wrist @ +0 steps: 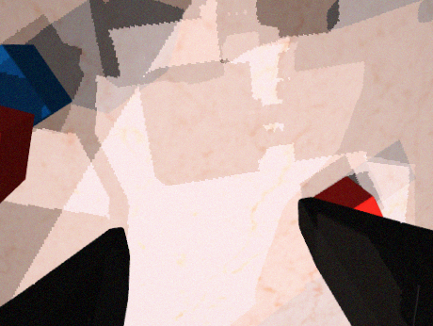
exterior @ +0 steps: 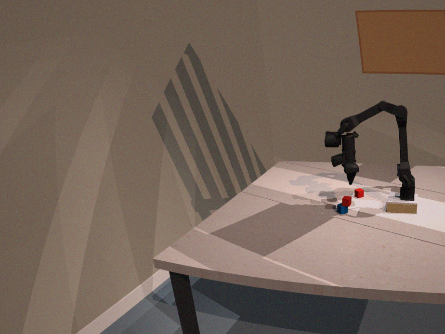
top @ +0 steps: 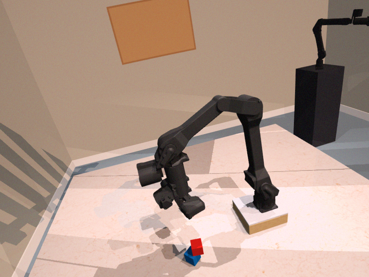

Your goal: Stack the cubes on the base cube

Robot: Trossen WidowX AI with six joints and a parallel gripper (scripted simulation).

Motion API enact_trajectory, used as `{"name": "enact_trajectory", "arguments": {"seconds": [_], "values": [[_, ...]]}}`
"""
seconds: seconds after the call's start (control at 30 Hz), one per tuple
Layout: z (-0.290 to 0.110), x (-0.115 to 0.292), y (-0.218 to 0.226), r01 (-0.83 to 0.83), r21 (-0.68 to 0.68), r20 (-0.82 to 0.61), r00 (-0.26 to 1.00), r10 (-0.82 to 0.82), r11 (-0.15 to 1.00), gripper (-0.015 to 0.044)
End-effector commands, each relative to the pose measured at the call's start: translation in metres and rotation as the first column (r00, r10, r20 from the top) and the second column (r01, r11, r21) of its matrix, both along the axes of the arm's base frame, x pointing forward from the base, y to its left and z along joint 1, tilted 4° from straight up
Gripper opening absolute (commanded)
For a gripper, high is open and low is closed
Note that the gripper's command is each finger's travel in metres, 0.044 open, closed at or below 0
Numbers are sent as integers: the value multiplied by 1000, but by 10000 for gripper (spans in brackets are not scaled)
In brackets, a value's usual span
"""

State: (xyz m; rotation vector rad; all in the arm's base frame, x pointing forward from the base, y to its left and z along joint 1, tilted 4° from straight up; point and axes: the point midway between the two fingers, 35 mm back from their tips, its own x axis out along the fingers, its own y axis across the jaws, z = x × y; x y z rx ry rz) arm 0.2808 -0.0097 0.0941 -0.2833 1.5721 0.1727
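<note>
The blue base cube (top: 192, 258) (exterior: 341, 209) (wrist: 28, 80) stands on the table. One red cube (top: 197, 246) (exterior: 346, 200) (wrist: 11, 151) sits on top of it, offset over one corner and looking slightly tilted. The second red cube (exterior: 359, 193) (wrist: 350, 193) lies on the table beyond them, half hidden behind my right finger in the wrist view. My gripper (top: 191, 213) (exterior: 350, 181) (wrist: 214, 226) is open and empty. It hangs above the table, above and beside the second red cube, away from the stack.
The arm's base stands on a white-topped wooden block (top: 262, 225) (exterior: 400, 207) to the right of the cubes. A black pedestal (top: 317, 104) with a camera arm stands off the table at the back right. The table's near edge (exterior: 287, 284) is far from the cubes.
</note>
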Motion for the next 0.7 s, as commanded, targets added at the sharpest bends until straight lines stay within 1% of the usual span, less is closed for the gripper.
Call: {"name": "enact_trajectory", "arguments": {"seconds": [0.0,0.17,0.37,0.57,0.67], "values": [[10,-3,-25,-112,-3,0,994,112,994,265],[20,-13,-57,-259,-5,-11,966,259,966,265],[32,-29,-92,-422,-6,-27,906,422,907,265],[33,-31,-96,-439,-6,-29,898,439,898,265],[22,-31,-97,-434,-6,-29,901,434,901,265]]}}
